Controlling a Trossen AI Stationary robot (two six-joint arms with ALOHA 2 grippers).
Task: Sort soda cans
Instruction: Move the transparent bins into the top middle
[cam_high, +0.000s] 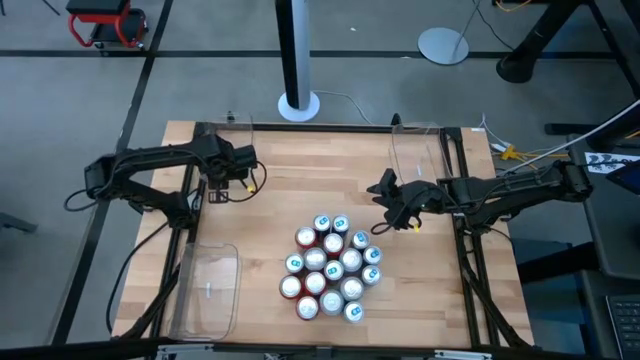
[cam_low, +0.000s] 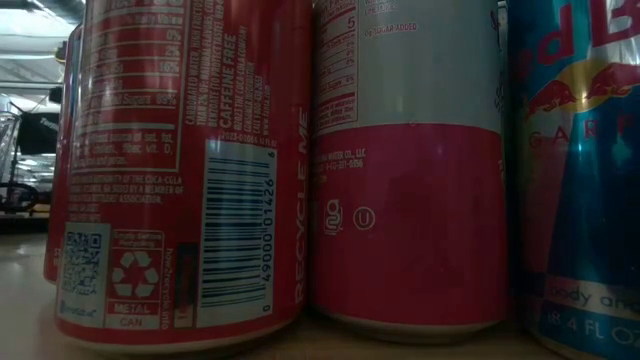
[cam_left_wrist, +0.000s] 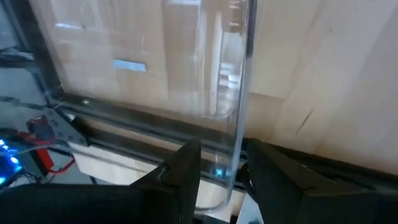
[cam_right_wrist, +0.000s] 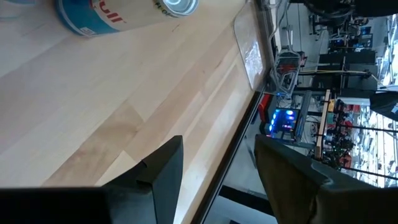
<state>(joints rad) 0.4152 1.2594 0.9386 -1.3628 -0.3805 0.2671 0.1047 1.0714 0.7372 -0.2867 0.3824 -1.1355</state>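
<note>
1. The soda cans (cam_high: 332, 268) stand in one tight cluster on the wooden table (cam_high: 270, 210), near the front edge and a little right of the middle. In the high view I see only their round silver tops, so each can is upright, with its long axis vertical.
2. In the low view the cluster fills the picture. A red can (cam_low: 180, 160) with a barcode and a recycle mark stands at the left, a silver-and-pink can (cam_low: 408, 170) is in the middle, and a teal-blue can (cam_low: 585, 180) is cut off at the right edge. Their tops are out of the picture, and the cans behind them are hidden.
3. The left gripper (cam_high: 246, 168) is at the far left part of the table, at the near end of a clear plastic bin (cam_high: 238, 135) that lies flat there. In the left wrist view the thin clear wall (cam_left_wrist: 239, 112) runs down between the two dark fingers (cam_left_wrist: 186, 171). The gap is narrow; I cannot tell if the fingers press on the wall.
4. The right gripper (cam_high: 385, 190) hovers right of the middle, just beyond the far right cans. Its fingers (cam_right_wrist: 165, 168) stand partly apart and hold nothing.
5. In the right wrist view one teal-blue can (cam_right_wrist: 115, 15) is cut off by the picture edge.
6. A second clear bin (cam_high: 415, 150) stands at the far right, and a third clear bin (cam_high: 207, 290) lies flat at the near left. Their edges are faint.
</note>
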